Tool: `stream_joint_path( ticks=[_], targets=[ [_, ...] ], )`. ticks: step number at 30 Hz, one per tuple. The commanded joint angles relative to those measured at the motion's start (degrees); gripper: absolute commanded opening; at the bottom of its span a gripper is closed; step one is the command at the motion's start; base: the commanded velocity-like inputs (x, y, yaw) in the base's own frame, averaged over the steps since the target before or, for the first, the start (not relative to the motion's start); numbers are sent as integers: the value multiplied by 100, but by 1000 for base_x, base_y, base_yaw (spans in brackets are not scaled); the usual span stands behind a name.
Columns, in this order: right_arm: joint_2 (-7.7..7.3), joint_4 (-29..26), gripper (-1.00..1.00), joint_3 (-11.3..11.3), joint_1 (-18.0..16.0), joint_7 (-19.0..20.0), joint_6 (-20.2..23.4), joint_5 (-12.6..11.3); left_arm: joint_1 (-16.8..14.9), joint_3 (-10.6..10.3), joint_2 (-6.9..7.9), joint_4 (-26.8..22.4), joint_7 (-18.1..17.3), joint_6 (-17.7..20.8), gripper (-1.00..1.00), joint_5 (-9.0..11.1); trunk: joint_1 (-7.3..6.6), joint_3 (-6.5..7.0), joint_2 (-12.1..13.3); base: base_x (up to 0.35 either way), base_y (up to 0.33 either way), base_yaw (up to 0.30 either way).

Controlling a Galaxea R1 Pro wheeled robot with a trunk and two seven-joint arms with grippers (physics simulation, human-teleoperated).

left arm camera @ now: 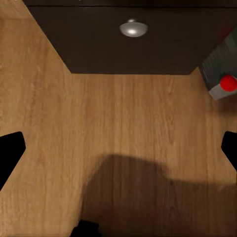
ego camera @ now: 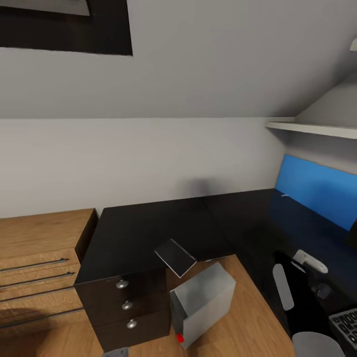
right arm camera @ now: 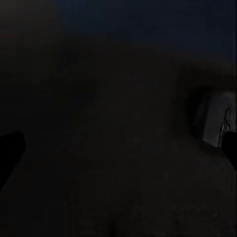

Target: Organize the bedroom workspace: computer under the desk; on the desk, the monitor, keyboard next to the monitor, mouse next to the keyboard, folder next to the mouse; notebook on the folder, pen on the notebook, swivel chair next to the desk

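The desk (ego camera: 148, 233) is the biggest thing here. It is black and shiny and bends round a corner. Most of its top is bare, so I think a lot of the job is left.

The wooden dresser (ego camera: 39, 258) stands just beside it.

At the far right there is a big blue flat thing (ego camera: 317, 191) over the desk top. I do not think it is the folder. It stands up.

The computer (ego camera: 203, 302) is on the wood floor, just beside the drawers (ego camera: 127, 305). It sits tilted in the desk's corner gap. It looks more beside the desk than under it, so it may need a push.

The keyboard (ego camera: 347, 322) peeks in low on the right, on something dark. I cannot tell if that is the desk.

The notebook (ego camera: 174, 257) is at the desk's front edge and sticks out tilted. It is on its own, so stacking is not done.

I cannot judge the monitor, mouse, pen or chair.

All three drawers are closed, so I cannot tell what is in them.

My left gripper (left arm camera: 118, 153) is spread wide and holds nothing, above the floor near the lowest knob (left arm camera: 133, 28). My right gripper (right arm camera: 118, 148) is spread wide too, with nothing in it, over something dark.
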Motion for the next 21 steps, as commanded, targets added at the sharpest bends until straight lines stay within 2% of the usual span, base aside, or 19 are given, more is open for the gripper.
stream_joint_path(
  ticks=[1, 2, 4, 7, 9, 10, 14, 15, 17, 19, 20, 21],
  targets=[
    [220, -97, 100, 110, 82, -45, 24, 168, -3, -26, 3, -10, 50, 11, 100, 38, 0, -6, -4, 0, 0, 164],
    [457, -135, 100, 273, 153, -59, 18, 470, -3, -22, 1, -10, 52, -2, 100, 33, 0, -6, -4, 0, 0, 220],
    [639, -68, 100, 384, 204, -66, 10, 712, -3, -17, 1, -10, 53, -8, 100, 29, 0, -6, -4, 0, 0, 241],
    [790, 77, 100, 591, 247, -71, 2, 922, -3, -6, 8, -9, 55, -16, 100, 28, 0, -6, -4, 0, 0, 263],
    [826, 119, 100, 780, 259, -77, 0, 974, -3, 0, 12, -9, 55, -20, 100, 30, 0, -6, -4, 0, 0, 238],
    [845, 145, 100, 1005, 289, -80, -2, 1009, -3, 7, 14, -9, 51, -26, 100, 32, 0, -6, -4, 0, 0, 86],
    [856, 159, 100, 1241, 437, -58, -1, 1029, -3, 12, 9, -9, 45, -31, 100, 27, 0, -6, -4, 0, 0, 31],
    [854, 159, 100, 1397, 472, -62, -8, 1032, -3, 15, 11, -9, 44, -32, 100, 26, 0, -6, -4, 0, 0, 9],
    [853, 156, 100, 1543, 499, -67, -15, 1032, -3, 18, 14, -9, 45, -32, 100, 25, 0, -6, -4, -3, 0, 6],
    [856, 155, 100, 1602, 512, -64, -18, 1025, -3, 19, 15, -9, 46, -32, 100, 25, 0, -6, -4, -43, 10, 2],
    [857, 157, 100, 1885, 540, -49, -23, 1019, -3, 20, 16, -9, 46, -32, 100, 25, 0, -6, -4, -206, 152, 1],
    [854, 156, 100, 2043, 559, -56, -25, 1021, -3, 20, 16, -9, 46, -32, 100, 24, 0, -6, -4, -227, 173, 0]
  ],
)
